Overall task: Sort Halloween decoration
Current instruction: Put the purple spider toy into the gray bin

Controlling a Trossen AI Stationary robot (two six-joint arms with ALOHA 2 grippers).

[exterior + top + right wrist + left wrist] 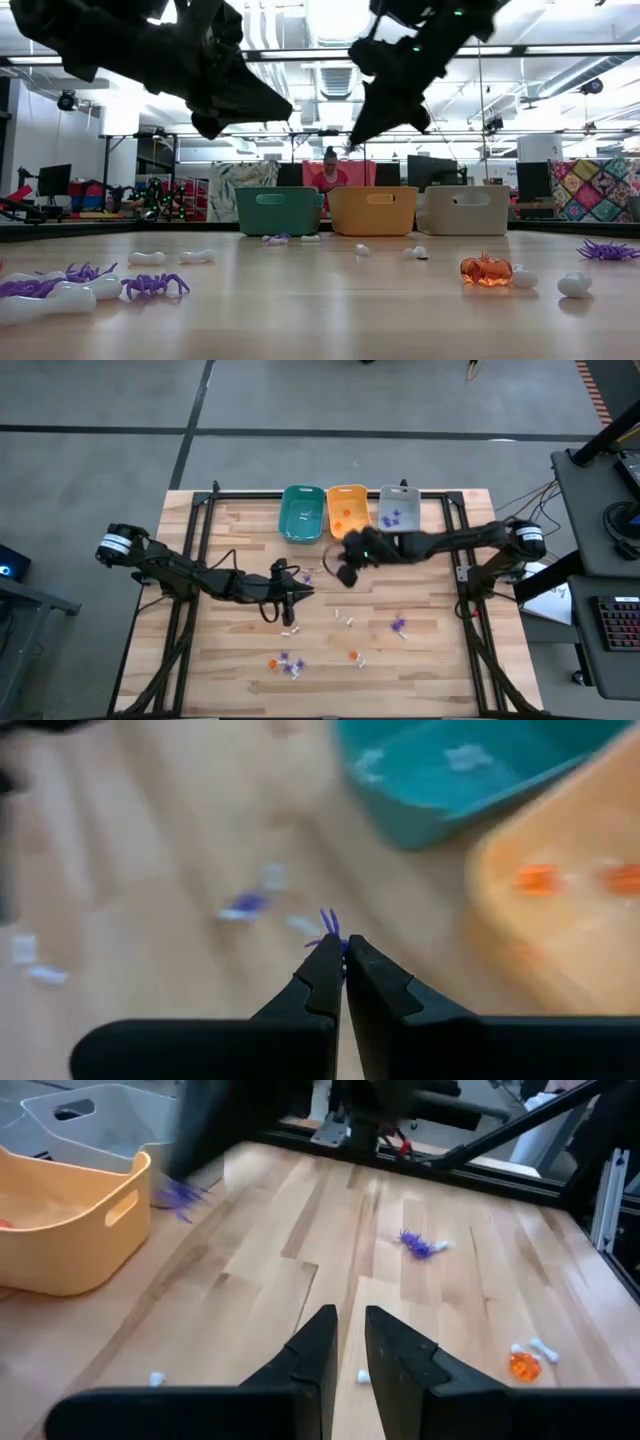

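Three bins sit in a row: one teal bin (301, 513), one orange bin (347, 509) and one grey bin (399, 508). Two dark robot arms reach over one wooden table (430, 650). Loose purple, orange and white trinkets are too small to count exactly.

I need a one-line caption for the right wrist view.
Right pincer shut on a purple trinket, near the teal bin.

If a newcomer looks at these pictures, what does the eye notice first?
Three bins stand in a row at the table's far edge: teal bin, orange bin, grey bin. Just before them, the right gripper pinches a purple spider. Small trinkets lie scattered near the front.
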